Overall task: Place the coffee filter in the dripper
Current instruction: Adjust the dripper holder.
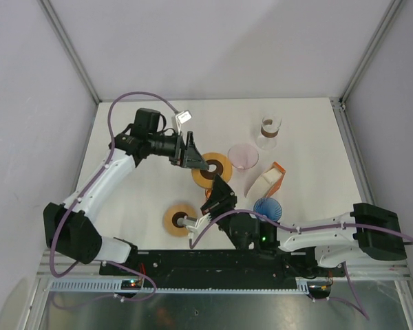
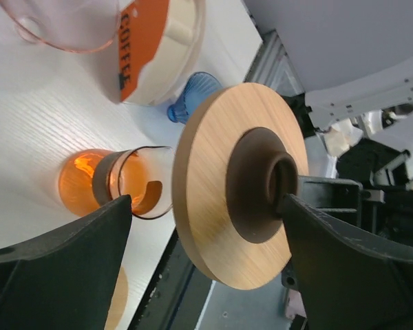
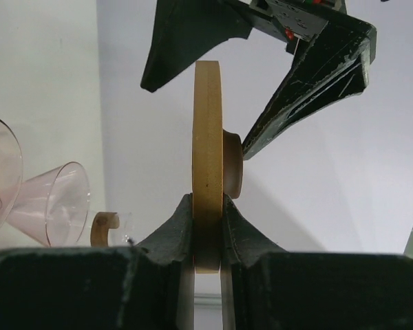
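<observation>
Wood in the right gripper (image 3: 206, 206): clamped tight on the rim of a disc (image 3: 206, 137), held roughly level over the tabletop's (image 1: 310, 172) middle. Left gripper (image 2: 205, 206) spread wide, straddling that disc. Coffee filter pack (image 1: 270, 180) lying untouched, right of both, between pink dripper (image 1: 242, 157) and blue cone (image 1: 267, 206). Bare tabletop along the far edge.

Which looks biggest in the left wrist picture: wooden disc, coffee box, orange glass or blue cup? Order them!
1. wooden disc, but it is nearest the camera.
2. coffee box and orange glass look about alike; the box is cut off.
3. blue cup, partly behind the disc.
</observation>
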Controlling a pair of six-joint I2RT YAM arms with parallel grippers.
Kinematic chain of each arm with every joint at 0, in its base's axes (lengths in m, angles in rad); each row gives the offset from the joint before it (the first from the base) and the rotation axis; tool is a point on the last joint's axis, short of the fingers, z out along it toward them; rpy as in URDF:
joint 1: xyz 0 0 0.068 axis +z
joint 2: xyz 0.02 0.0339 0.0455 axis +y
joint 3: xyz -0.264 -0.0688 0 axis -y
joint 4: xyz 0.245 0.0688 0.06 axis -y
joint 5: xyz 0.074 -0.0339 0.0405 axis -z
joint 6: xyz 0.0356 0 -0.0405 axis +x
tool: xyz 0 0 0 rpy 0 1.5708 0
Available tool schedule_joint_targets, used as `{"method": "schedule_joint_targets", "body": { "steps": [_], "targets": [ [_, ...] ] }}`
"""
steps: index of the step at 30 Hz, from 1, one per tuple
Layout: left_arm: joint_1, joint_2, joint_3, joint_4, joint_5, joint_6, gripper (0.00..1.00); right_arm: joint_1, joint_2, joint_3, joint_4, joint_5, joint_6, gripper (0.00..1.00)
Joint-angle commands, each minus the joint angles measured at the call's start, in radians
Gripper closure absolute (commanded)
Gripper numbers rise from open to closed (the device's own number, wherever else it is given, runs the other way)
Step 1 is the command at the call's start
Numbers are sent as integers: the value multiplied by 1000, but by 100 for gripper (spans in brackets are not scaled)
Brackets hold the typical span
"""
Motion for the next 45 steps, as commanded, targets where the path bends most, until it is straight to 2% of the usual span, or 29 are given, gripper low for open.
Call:
{"method": "schedule_joint_targets", "body": {
  "steps": [1, 5, 7, 11, 15, 17, 23, 28, 37, 43, 45],
  "targets": [
    [-3, 11, -12, 56, 132, -71, 14, 3, 6, -1, 193, 8, -92, 100],
    [0, 4, -11, 71, 165, -90, 51, -16, -5, -1, 177, 6, -58, 100],
    [5, 3, -13, 79, 187, -99, 58, -24, -20, -1, 148, 4, -30, 100],
    [38, 16, -2, 91, 235, -118, 54, -28, -45, -2, 90, 4, 17, 100],
    [54, 40, -8, 102, 295, -134, 63, -32, -42, -1, 109, 11, 14, 100],
    [57, 46, -5, 108, 324, -143, 63, -37, -40, -2, 107, 13, 21, 100],
    [94, 41, 22, 112, 368, -152, 41, -44, -42, -2, 89, 15, 39, 100],
    [110, 40, 6, 114, 354, -152, 39, -45, -39, 0, 100, 7, 26, 100],
    [58, 42, -39, 131, 296, -158, 48, -39, -18, 0, 154, 6, -11, 100],
    [38, 52, -52, 150, 306, -169, 71, -32, -4, -1, 185, -7, -28, 100],
    [27, 47, -62, 163, 309, -175, 88, -35, -3, 0, 181, -18, -20, 100]
  ]
}}
